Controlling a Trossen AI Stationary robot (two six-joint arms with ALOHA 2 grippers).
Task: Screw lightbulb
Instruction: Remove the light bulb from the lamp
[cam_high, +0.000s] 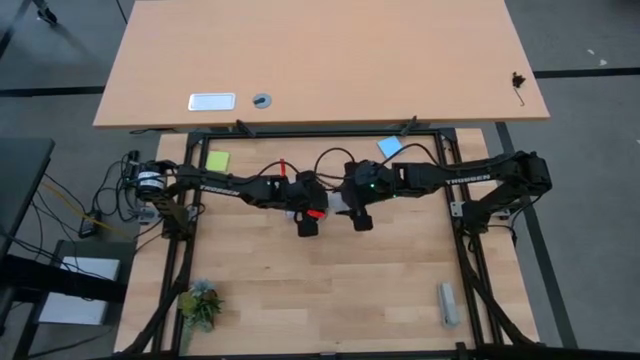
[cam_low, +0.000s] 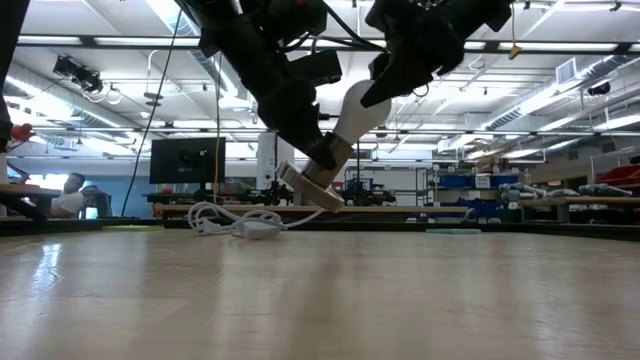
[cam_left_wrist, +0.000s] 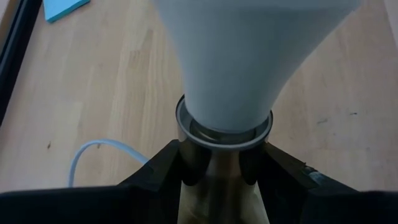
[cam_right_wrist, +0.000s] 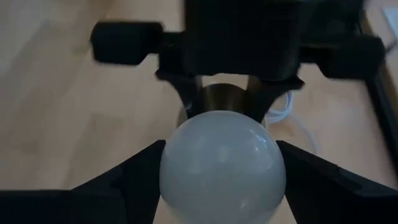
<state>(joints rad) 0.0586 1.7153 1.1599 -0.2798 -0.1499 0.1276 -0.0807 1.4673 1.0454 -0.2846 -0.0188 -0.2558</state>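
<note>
The white lightbulb (cam_low: 357, 108) is tilted above the table's middle, its narrow neck in the round collar of the greyish socket (cam_left_wrist: 224, 134). My right gripper (cam_right_wrist: 222, 177) is part open around the bulb's round end. My left gripper (cam_left_wrist: 224, 180) is shut on the socket's body. In the high view the two grippers face each other, left (cam_high: 306, 218) and right (cam_high: 361, 212). The socket's flat base (cam_low: 312, 190) is lifted off the table and tilted. Its white cable (cam_low: 238, 222) lies looped on the table. My left gripper pinches the socket's body (cam_left_wrist: 219, 186) just below the collar between its two fingers (cam_left_wrist: 163, 171). It comes slanting down from the table's left. The socket is lifted clear and tilted, with only its cable on the table. My right gripper has the bulb's wide round dome (cam_right_wrist: 222, 163) between its two part-open fingers (cam_right_wrist: 134, 171), one on each side. It comes slanting down from the table's right, in line with the bulb. The bulb is clear of the table, tilted, with its neck down in the socket.
A green note (cam_high: 217, 160) and a blue note (cam_high: 390, 147) lie near the table's far edge. A grey block (cam_high: 448, 303) lies at the near right and a green sprig (cam_high: 200, 302) at the near left. A second table (cam_high: 320, 60) stands beyond.
</note>
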